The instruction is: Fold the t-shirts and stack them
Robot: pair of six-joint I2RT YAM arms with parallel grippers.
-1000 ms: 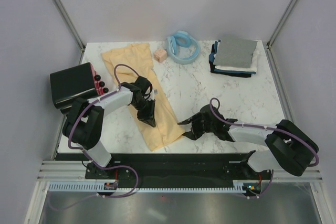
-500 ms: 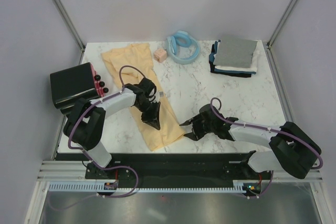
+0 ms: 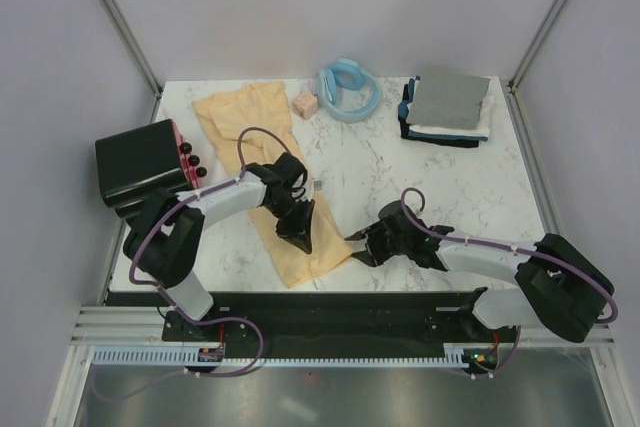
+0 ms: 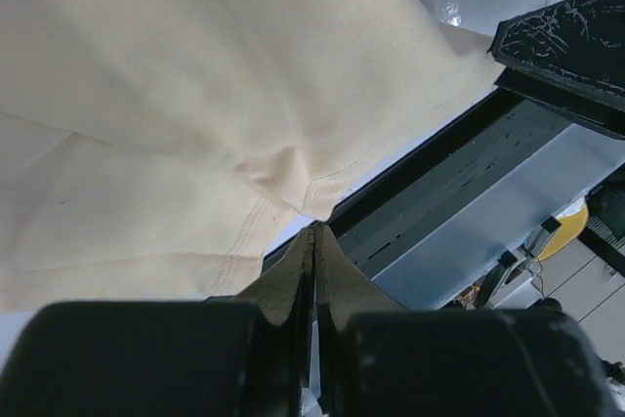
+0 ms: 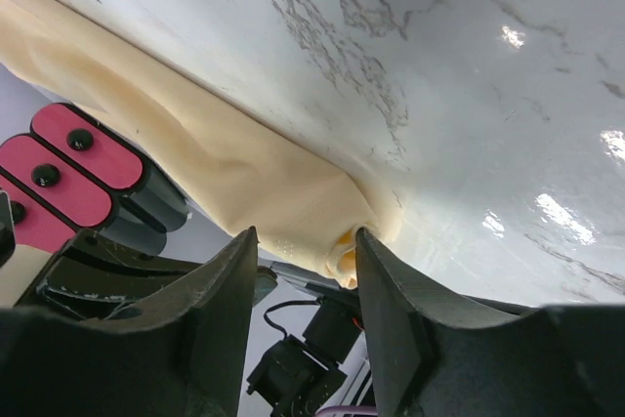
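**Inspector:** Where did the work lie, left to right?

**Operator:** The yellow t-shirt (image 3: 245,117) lay flat in a long band, slanting from the far-left corner of the table (image 3: 400,162) down to its near edge. My left gripper (image 3: 300,237) hovered above the band's near part with its jaws pressed together, short of the hem. The cloth puckered toward the tips, but no fold was pinched. My right gripper (image 3: 358,247) sat just right of that, jaws apart, straddling the shirt's near-right corner and not closed on it. The folded stack (image 3: 448,105) of grey, white and navy shirts rested at the far-right corner.

**Inspector:** Handling?

**Operator:** I judged the cloth light, limp and prone to sliding on the polished marble. Lifted by one point, it would sag and bunch. I would take the two near hem corners, one per gripper, pinching the stitched hem where it is thickest.
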